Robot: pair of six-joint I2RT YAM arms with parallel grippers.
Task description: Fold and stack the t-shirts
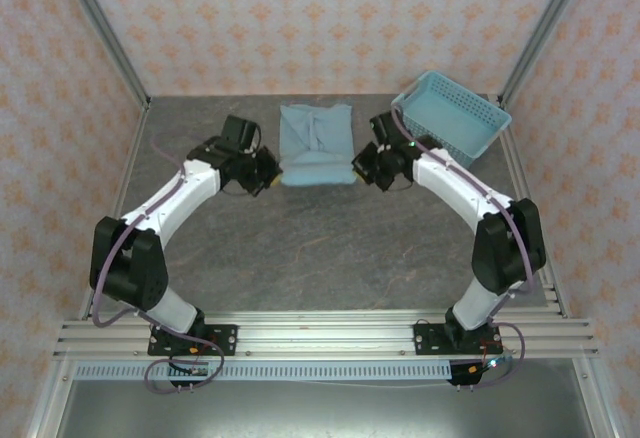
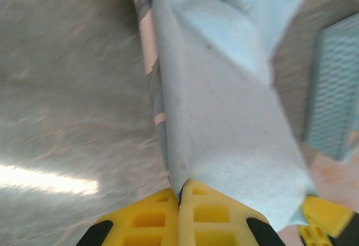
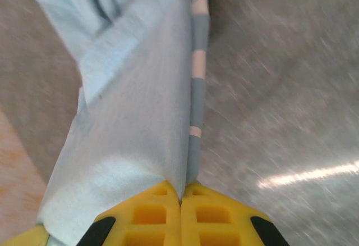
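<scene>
Grey tabletop [image 1: 300, 248] bore our t-shirt [image 1: 316, 146] at twelve o'clock. We had the left gripper [image 1: 271, 172] and right gripper [image 1: 359, 170] clenched on its near corners, likely to fold the hem over.

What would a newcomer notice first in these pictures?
A partly folded light blue t-shirt lies at the far middle of the table. The left end effector and the right end effector are shut on its near edge, one at each side. A light blue basket stands far right.
</scene>
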